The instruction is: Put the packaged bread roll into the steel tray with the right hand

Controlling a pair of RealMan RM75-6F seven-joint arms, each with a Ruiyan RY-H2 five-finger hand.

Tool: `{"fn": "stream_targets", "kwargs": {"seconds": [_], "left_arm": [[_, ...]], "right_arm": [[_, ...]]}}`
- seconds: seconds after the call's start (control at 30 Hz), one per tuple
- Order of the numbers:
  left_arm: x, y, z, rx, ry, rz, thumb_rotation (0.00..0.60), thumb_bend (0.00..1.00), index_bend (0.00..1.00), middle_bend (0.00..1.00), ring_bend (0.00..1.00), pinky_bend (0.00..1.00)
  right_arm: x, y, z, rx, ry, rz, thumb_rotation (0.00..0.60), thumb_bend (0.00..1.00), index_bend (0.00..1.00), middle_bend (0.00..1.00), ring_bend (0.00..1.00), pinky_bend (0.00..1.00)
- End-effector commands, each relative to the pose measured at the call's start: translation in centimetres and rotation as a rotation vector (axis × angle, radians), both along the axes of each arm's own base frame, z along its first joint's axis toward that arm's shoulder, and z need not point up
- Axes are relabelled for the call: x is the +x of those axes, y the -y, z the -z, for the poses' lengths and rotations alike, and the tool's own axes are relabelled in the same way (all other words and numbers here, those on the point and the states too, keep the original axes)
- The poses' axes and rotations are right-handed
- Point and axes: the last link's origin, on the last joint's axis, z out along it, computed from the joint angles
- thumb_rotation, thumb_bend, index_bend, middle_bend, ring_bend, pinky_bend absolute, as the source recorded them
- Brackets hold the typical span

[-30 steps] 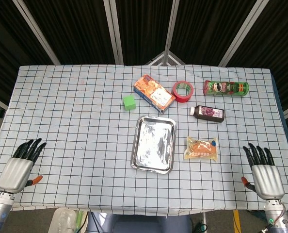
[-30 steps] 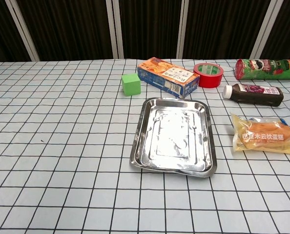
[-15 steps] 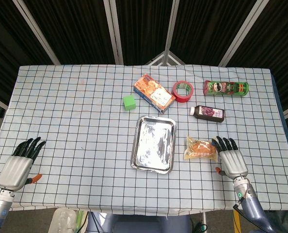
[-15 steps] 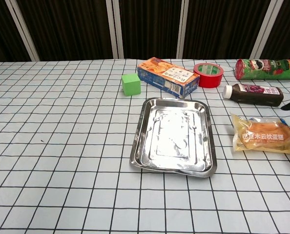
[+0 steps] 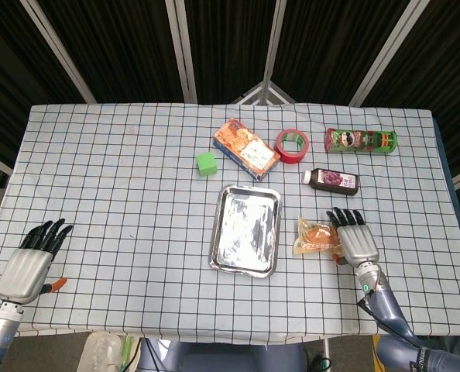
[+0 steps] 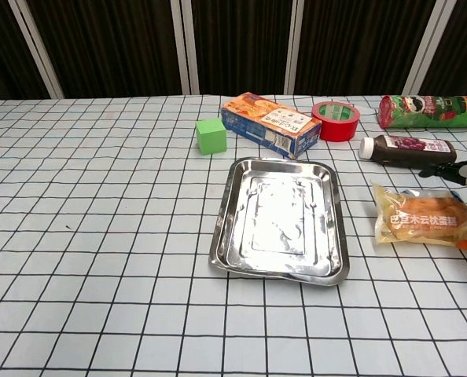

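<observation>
The packaged bread roll (image 5: 317, 236) (image 6: 424, 217) lies flat on the checked cloth just right of the steel tray (image 5: 245, 229) (image 6: 281, 219), which holds nothing. My right hand (image 5: 352, 235) (image 6: 458, 174) is over the roll's right end, fingers straight and spread, holding nothing; whether it touches the wrapper I cannot tell. In the chest view its dark fingertips, part of the silver hand and the orange thumb tip show at the right edge. My left hand (image 5: 32, 260) rests open at the table's near left corner, far from everything.
Behind the tray stand a green cube (image 5: 206, 163), an orange-and-blue box (image 5: 245, 148) and a red tape roll (image 5: 292, 146). A dark bottle (image 5: 332, 180) lies just beyond the roll, a green crisp can (image 5: 361, 140) further back.
My right hand has moved from the table's near right corner leftward and forward, ending over the bread roll's right end. The roll, tray and left hand have not moved.
</observation>
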Motion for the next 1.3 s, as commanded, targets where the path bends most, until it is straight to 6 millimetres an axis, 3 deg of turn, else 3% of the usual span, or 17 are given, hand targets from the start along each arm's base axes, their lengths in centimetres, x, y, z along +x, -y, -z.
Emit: {"fn": "stream_targets", "kwargs": {"seconds": [0.03,0.13,0.27,0.53,0.77,0.87,1.03,1.3], "left_arm": [[0.0,0.0,0.0,0.000,0.000,-0.001,0.600,0.08,0.00,0.00,0.00,0.09],[0.0,0.0,-0.1,0.002,0.004,-0.002,0.600,0.08,0.00,0.00,0.00,0.09],[0.0,0.1,-0.3,0.004,0.008,-0.001,0.600,0.08,0.00,0.00,0.00,0.09],[0.1,0.0,-0.2,-0.002,0.008,0.002,0.600,0.08,0.00,0.00,0.00,0.09],[0.1,-0.1,-0.2,-0.006,0.010,0.002,0.600,0.08,0.00,0.00,0.00,0.09],[0.1,-0.2,-0.2,-0.008,0.012,0.004,0.600,0.08,0.00,0.00,0.00,0.09],[0.1,-0.2,-0.2,-0.011,0.015,0.006,0.600,0.08,0.00,0.00,0.00,0.09],[0.1,-0.2,0.1,-0.022,0.007,0.006,0.600,0.08,0.00,0.00,0.00,0.09]], "right_arm": [[0.3,0.2,0.3,0.006,0.004,-0.002,0.600,0.29,0.19,0.16,0.10,0.30],[0.6,0.3,0.7,0.007,0.000,-0.010,0.600,0.29,0.43,0.37,0.28,0.46],[1.1,0.3,1.0,-0.010,-0.015,-0.031,0.600,0.29,0.56,0.46,0.34,0.49],[3.5,0.4,1.0,-0.073,-0.016,-0.122,0.600,0.29,0.57,0.47,0.35,0.49],[9.5,0.5,1.3,-0.081,-0.035,-0.259,0.600,0.29,0.57,0.47,0.36,0.49],[13.0,0.1,2.6,-0.061,-0.057,-0.334,0.600,0.29,0.57,0.47,0.36,0.49],[17.1,0.4,5.6,-0.018,-0.081,-0.364,0.600,0.29,0.57,0.47,0.37,0.49],[19.8,2.9,10.3,0.026,-0.153,-0.305,0.600,0.29,0.54,0.47,0.37,0.49]]}}
